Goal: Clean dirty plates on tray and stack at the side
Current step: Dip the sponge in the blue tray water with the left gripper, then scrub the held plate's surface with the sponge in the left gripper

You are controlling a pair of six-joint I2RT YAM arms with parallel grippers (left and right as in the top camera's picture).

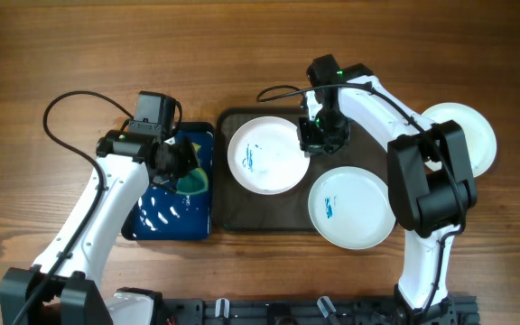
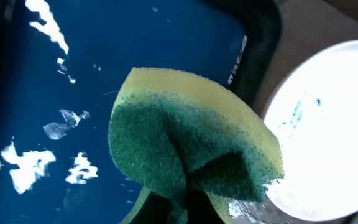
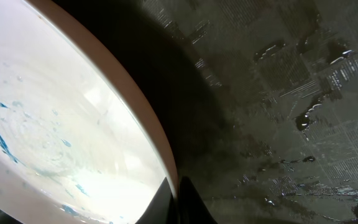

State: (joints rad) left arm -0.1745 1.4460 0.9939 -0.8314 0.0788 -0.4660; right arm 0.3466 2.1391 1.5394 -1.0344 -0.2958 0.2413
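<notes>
Plate 1 (image 1: 262, 158) sits on the left half of the tray (image 1: 233, 215), blue smears across its face, and that's the 1 I'm on. My right end effector (image 1: 323, 137) is pinched together at its right rim, and from the wrist view the rim looks caught between the fingers. Plate 2 (image 1: 350, 209), smeared too, lies at the tray's lower right corner, hanging out past the rim over the surface (image 1: 61, 54). Plate 3 (image 1: 472, 126) is off to the right on the surface, partly behind my right arm, and I can't tell whether it's clean. On the other side, my left end effector (image 1: 177, 171) is clamped on the green-and-yellow sponge (image 1: 194, 182), folded in the pinch, over the wet blue tray (image 1: 165, 217) just beside plate 1. Now the worries: that rim is thin and glossy and the tray floor is wet, so a hard push from the sponge could slide or pivot plate 1 out of my pinch. Plate 2 is close to my right wrist, so a careless swing could knock it off. And 2 arms over 1 plate could clash.
</notes>
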